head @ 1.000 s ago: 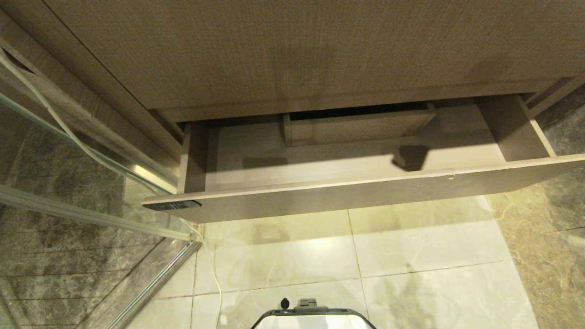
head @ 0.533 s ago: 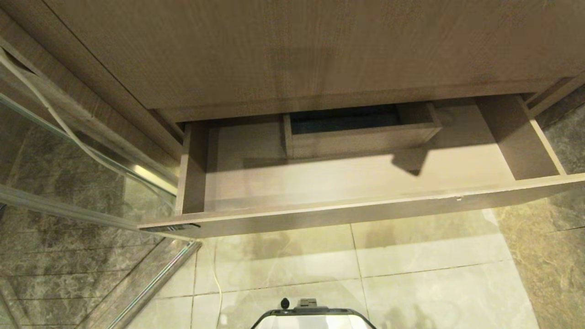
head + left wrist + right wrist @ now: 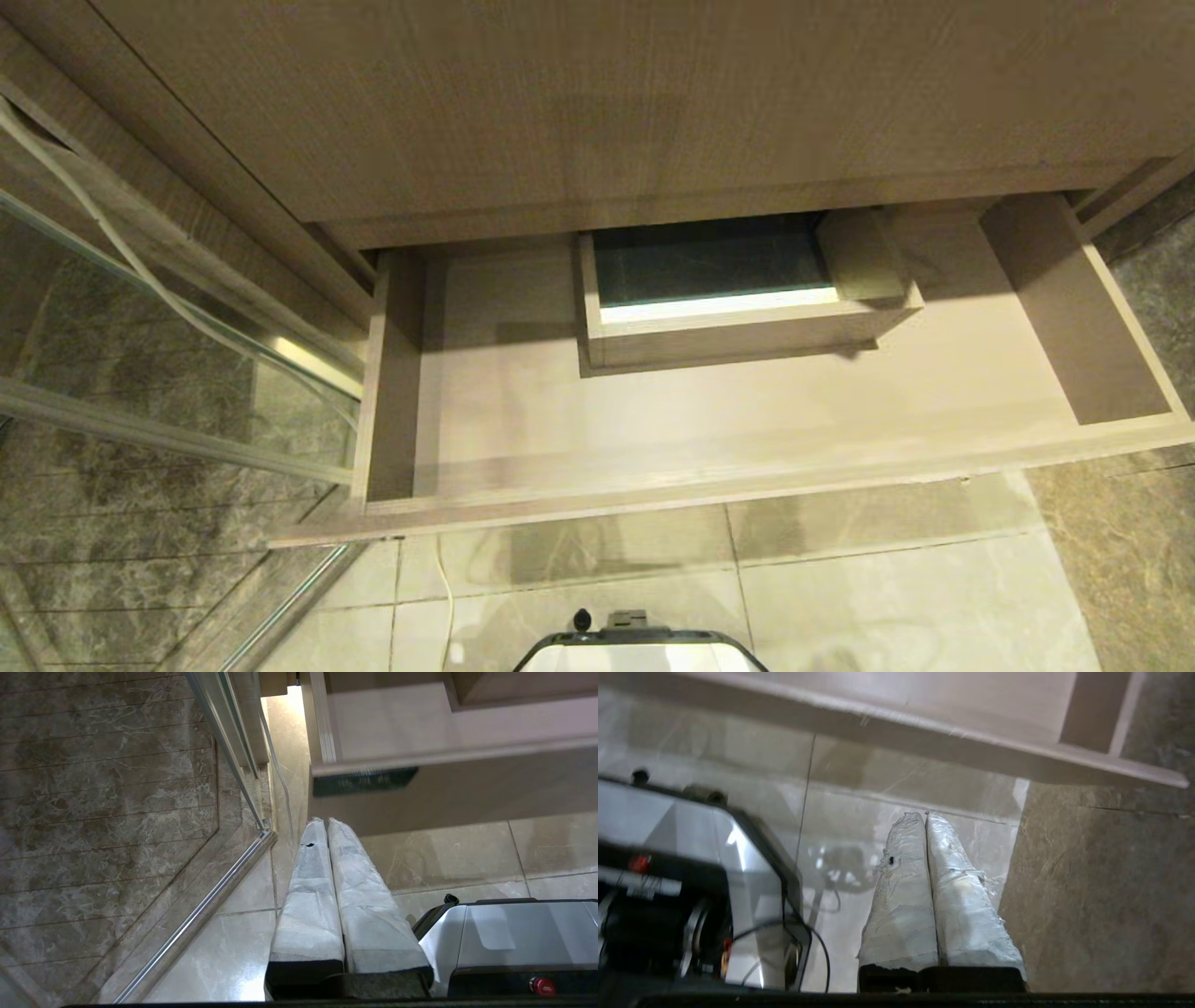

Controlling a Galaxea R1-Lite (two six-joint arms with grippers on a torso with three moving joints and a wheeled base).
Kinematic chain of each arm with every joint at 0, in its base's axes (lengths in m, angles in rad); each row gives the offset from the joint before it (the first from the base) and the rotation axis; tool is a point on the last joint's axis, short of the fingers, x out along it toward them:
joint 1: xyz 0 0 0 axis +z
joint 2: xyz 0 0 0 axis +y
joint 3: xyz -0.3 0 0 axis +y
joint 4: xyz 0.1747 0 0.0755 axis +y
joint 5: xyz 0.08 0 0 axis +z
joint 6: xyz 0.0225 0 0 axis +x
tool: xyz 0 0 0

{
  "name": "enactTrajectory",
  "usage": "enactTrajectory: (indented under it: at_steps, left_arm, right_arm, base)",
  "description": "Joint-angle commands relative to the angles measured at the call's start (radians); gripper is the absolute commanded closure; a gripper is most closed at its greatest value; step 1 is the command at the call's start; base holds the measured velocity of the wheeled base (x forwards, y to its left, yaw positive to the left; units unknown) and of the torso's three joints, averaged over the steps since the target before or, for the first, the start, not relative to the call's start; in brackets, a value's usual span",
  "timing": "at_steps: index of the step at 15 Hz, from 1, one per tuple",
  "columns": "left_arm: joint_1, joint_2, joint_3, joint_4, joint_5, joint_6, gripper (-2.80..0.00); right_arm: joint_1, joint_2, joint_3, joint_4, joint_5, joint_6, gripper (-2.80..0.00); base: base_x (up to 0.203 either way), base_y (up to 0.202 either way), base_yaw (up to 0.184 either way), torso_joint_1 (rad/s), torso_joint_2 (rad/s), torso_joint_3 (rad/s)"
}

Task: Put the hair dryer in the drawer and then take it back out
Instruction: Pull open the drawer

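The drawer (image 3: 747, 439) stood pulled well out from under the wood panel (image 3: 597, 103), filling the middle of the head view, its right end running to the frame's right edge. The hair dryer was not visible in any view; its place could not be told. Inside, only bare wood floor showed around a boxed cut-out (image 3: 738, 308) at the middle back, through which dark floor appeared. The drawer's front edge (image 3: 653, 509) hung over pale floor tiles (image 3: 840, 597), with open floor between it and the robot's base (image 3: 639, 649) at the bottom centre. A glass door (image 3: 159, 373) closed in the left side.

Neither arm showed in the head view. The left gripper (image 3: 327, 823) pointed at the drawer's left front corner, fingers pressed together, holding nothing. The right gripper (image 3: 924, 816) hung over the floor below the drawer's front, likewise closed and empty.
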Motion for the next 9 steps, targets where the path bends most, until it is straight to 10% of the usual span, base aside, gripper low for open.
enactTrajectory:
  at_steps: [1, 5, 9]
  left_arm:
    - [0.0, 0.0, 0.002, 0.0, 0.0, 0.0, 0.0]
    - [0.0, 0.0, 0.002, 0.0, 0.0, 0.0, 0.0]
    - [0.0, 0.0, 0.0, 0.0, 0.0, 0.0, 0.0]
  right_arm:
    - [0.007, -0.143, 0.178, -0.125, -0.07, 0.035, 0.0]
    - [0.181, -0.369, 0.431, -0.307, -0.29, 0.198, 0.0]
    - [0.27, -0.55, 0.585, -0.41, -0.337, 0.249, 0.0]
  base:
    - [0.0, 0.0, 0.0, 0.0, 0.0, 0.0]
    - [0.0, 0.0, 0.0, 0.0, 0.0, 0.0]
    - [0.0, 0.0, 0.0, 0.0, 0.0, 0.0]
